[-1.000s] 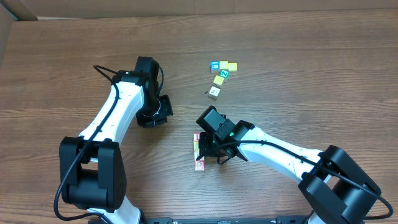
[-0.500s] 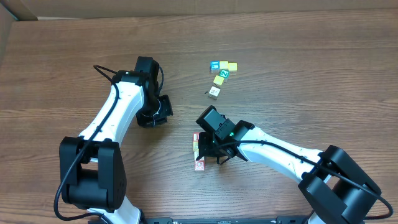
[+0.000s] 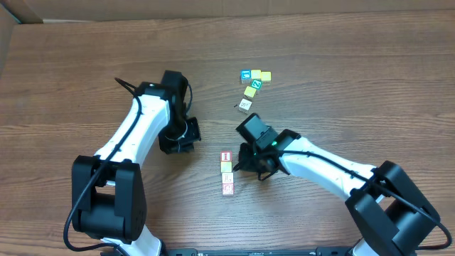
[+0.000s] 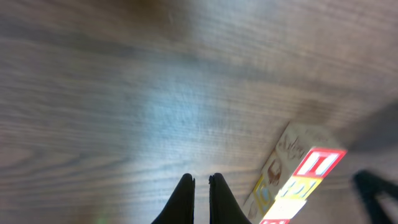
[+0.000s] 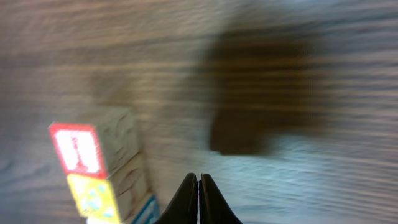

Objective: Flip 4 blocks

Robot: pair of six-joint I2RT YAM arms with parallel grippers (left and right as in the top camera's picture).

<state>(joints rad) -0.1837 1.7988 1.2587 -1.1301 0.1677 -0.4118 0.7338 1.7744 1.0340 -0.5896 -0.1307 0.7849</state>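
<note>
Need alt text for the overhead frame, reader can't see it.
Seen from above on a wooden table, the right gripper, shut, sits just right of a short line of blocks with red-printed blocks at both ends. The left gripper, also shut, hangs apart to the left. A loose cluster of more cubes lies farther back.

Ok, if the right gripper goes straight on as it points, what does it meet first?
Probably bare table; the right gripper aims past the row of blocks, which sits beside its line.
</note>
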